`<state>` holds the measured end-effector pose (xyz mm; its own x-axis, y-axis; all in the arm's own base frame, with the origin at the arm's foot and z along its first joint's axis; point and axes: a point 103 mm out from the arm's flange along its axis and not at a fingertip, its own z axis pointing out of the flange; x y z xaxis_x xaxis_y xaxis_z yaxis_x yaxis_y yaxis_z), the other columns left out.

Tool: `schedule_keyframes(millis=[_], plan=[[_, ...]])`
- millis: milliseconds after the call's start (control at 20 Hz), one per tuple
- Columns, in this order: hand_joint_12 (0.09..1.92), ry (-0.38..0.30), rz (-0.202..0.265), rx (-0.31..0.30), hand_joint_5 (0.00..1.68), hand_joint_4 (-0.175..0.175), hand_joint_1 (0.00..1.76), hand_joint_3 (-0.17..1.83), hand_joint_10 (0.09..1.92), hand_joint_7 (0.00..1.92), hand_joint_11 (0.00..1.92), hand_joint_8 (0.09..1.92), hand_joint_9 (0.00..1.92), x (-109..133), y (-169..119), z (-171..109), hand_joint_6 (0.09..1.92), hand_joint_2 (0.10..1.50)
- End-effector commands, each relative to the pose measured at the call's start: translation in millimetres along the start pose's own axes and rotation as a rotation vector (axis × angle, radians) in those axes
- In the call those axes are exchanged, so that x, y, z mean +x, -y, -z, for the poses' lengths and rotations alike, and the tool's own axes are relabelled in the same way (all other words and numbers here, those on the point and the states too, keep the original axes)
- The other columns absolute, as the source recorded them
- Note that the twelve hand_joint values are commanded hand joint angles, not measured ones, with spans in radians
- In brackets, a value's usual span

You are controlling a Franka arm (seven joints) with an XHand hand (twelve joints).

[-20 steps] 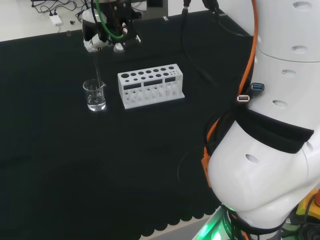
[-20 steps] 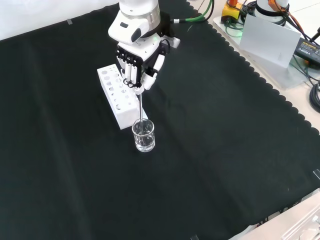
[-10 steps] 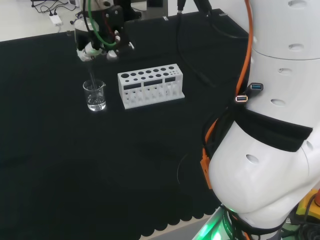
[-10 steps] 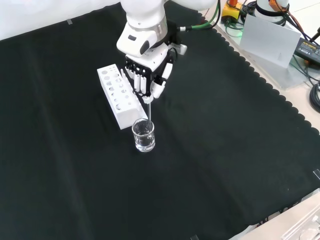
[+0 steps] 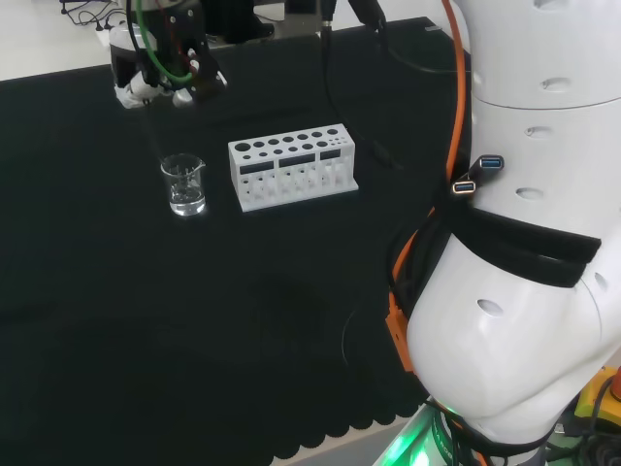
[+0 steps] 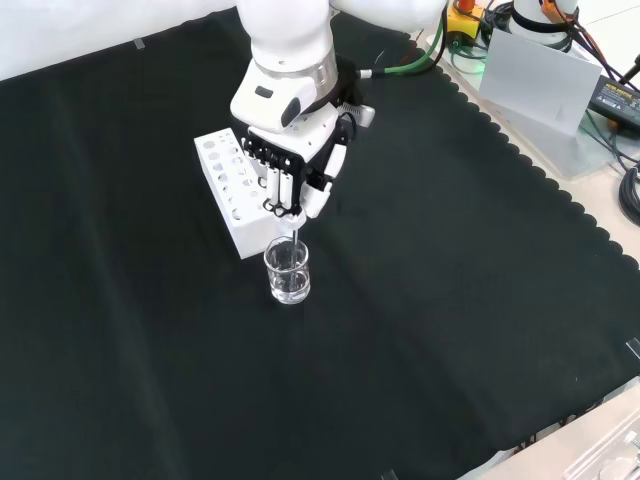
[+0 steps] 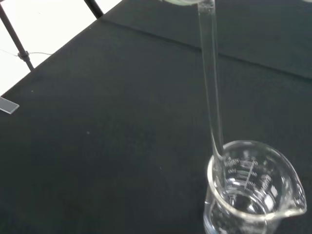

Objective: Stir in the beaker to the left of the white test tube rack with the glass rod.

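A small clear beaker [image 5: 184, 184] [image 6: 287, 272] [image 7: 251, 195] with a little clear liquid stands on the black cloth, left of the white test tube rack [image 5: 293, 166] [image 6: 237, 190] in the head view. The hand [image 5: 155, 80] [image 6: 291, 175] hovers above the beaker, fingers curled round the top of a thin glass rod [image 7: 211, 87] [image 6: 297, 230]. The rod slants down from the hand, and its lower end dips inside the beaker against the rim, as the wrist view shows.
The rack's holes look empty. The arm's big white links [image 5: 524, 252] rise at the head view's right. Cables and a grey panel [image 6: 535, 70] lie beyond the cloth's scalloped edge at the front view's right.
The hand has swung left in the head view and lower toward the beaker in the front view, tilting the rod while its tip stays in the beaker.
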<state>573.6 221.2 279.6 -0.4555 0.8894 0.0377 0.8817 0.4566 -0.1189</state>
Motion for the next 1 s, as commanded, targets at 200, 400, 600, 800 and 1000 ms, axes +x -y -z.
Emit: schedule_keyframes(millis=[200,400,600,800,1000], plan=[[0.61,0.001,-0.025,0.032,1.26,-0.175,1.31,-0.15,0.77,1.23,1.65,0.90,1.63,-23.9,2.2,-1.9,0.25,1.09],[0.61,0.001,-0.066,0.032,1.26,-0.175,1.31,-0.15,0.77,1.23,1.65,0.90,1.63,-47.3,17.0,4.6,0.25,1.09],[0.61,0.011,-0.065,0.028,1.23,-0.175,1.31,-0.12,0.78,1.22,1.65,0.91,1.63,-57.4,18.8,10.0,0.29,1.08],[0.61,-0.001,-0.068,0.029,1.22,-0.175,1.31,-0.11,0.79,1.21,1.65,0.93,1.62,-59.2,24.5,11.7,0.32,1.08],[0.62,-0.018,-0.048,0.013,1.20,-0.175,1.31,-0.10,0.80,1.21,1.65,0.94,1.62,-52.3,29.0,12.8,0.35,1.08]])
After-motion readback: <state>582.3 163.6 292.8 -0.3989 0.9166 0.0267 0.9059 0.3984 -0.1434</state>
